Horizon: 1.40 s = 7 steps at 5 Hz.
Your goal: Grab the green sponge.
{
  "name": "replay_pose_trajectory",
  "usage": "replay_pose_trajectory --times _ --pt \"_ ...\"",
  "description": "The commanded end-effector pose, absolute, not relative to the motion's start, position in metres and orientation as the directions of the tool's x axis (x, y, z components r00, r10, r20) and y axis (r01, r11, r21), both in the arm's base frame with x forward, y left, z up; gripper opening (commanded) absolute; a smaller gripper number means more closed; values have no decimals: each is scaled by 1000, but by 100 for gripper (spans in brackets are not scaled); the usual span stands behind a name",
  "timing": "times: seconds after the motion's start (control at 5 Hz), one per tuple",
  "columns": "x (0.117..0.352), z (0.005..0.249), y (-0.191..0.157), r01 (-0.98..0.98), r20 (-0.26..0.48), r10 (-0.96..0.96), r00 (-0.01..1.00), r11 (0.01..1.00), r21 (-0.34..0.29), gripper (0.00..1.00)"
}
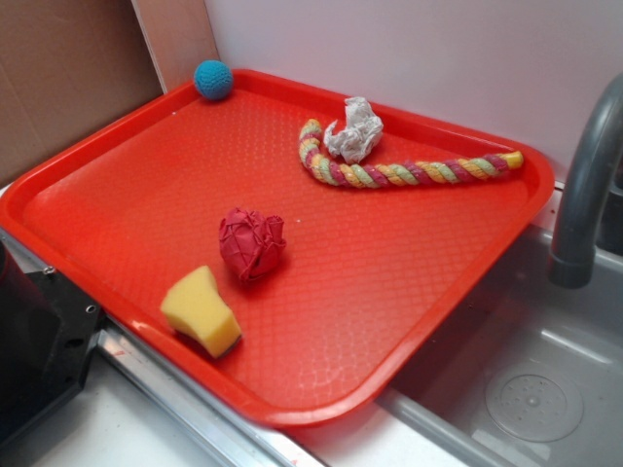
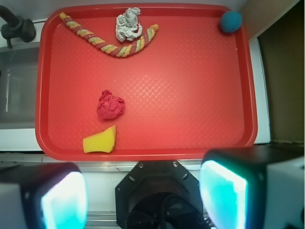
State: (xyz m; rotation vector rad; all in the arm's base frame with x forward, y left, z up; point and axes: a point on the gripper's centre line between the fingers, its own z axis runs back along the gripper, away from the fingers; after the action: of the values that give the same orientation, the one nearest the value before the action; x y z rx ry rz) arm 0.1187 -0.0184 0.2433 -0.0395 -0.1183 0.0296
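Green sponge [image 2: 100,141], yellow in both views, lies on red tray [image 2: 190,95] near my-side edge, toward sink-side corner; red wrinkly ball [image 2: 110,105] just beside it, apart I think; wedge long axis runs roughly along that edge, tall end toward tray middle, thin end toward sink-side edge; my gripper [image 2: 143,195] released, pads [image 2: 223,193] wide apart, off tray; risks: descending pad nudges ball, pad strikes raised rim; squashy foam slips from skewed pinch.

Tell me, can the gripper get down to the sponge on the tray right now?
Probably yes: the gripper is open, the sponge lies uncovered near the tray edge, and the red ball sits just clear.
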Motion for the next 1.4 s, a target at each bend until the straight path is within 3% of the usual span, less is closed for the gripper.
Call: replay_pose_trajectory --times 0.0,0.2,0.6,1.2 --pt "119 243 -18 -27 117 32 993 999 -41 100" --pt "120 201 -22 -134 95 154 983 972 -191 100" --pt "118 136 -57 -213 46 227 973 955 -206 100" --pt "137 66 -102 -170 17 174 985 974 -148 100"
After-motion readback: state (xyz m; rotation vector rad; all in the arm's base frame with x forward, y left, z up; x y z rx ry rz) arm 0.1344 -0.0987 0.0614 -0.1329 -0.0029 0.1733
